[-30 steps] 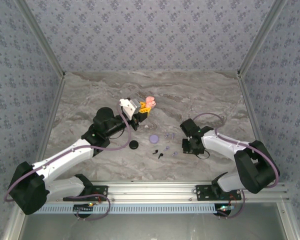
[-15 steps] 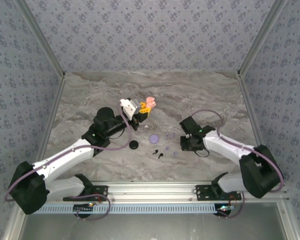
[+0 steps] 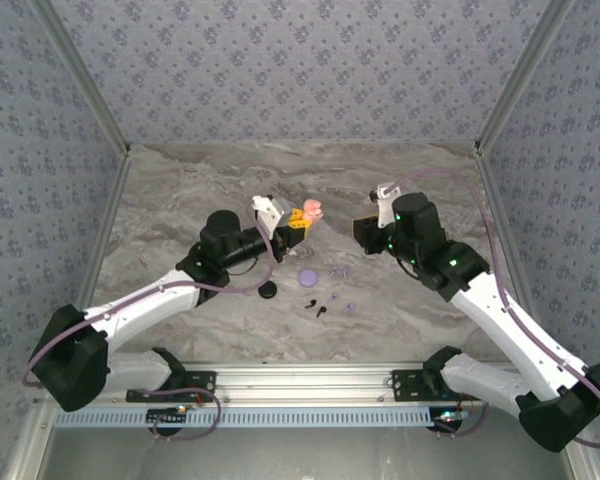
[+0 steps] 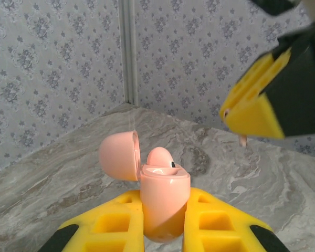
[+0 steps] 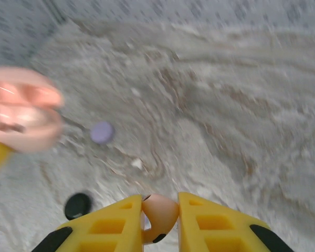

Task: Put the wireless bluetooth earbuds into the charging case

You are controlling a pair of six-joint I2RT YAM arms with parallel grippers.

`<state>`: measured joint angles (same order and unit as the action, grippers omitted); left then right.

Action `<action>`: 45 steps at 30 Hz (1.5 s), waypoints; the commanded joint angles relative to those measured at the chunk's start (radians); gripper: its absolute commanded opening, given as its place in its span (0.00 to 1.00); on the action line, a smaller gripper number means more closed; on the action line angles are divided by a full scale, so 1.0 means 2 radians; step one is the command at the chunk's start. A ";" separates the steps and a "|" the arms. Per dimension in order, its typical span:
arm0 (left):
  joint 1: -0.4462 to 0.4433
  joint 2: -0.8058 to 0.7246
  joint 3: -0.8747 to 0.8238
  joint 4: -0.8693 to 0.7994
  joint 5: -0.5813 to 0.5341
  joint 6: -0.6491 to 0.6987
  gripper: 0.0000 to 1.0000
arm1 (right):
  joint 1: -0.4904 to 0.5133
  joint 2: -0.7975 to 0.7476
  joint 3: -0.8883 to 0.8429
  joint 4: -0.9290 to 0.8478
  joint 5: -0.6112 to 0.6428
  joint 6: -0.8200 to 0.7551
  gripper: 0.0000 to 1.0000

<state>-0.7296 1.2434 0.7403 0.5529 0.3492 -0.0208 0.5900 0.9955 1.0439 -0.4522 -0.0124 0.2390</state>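
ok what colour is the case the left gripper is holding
The case is pale pink; the left wrist view shows it best.

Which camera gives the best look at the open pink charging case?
Left wrist: the pink charging case is close and sharp, lid open, a bud seated inside. Top external shows it tiny; right wrist shows it blurred at the left edge.

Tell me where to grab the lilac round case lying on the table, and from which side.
Grip the lilac round case across its rim, coming straight down from above. It lies flat on the table as a low disc with no handle, so any diameter probably works.
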 commanded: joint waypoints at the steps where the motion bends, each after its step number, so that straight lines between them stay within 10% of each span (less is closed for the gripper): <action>1: -0.005 0.003 0.020 0.028 0.024 -0.013 0.00 | 0.009 -0.006 0.026 0.032 -0.047 -0.033 0.23; 45: -0.014 0.011 0.028 0.037 0.038 -0.019 0.00 | 0.062 0.086 0.064 0.076 -0.006 -0.073 0.23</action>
<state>-0.7483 1.2778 0.7586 0.5797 0.4046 -0.0467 0.7105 1.1614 1.1500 -0.3058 -0.0345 0.1104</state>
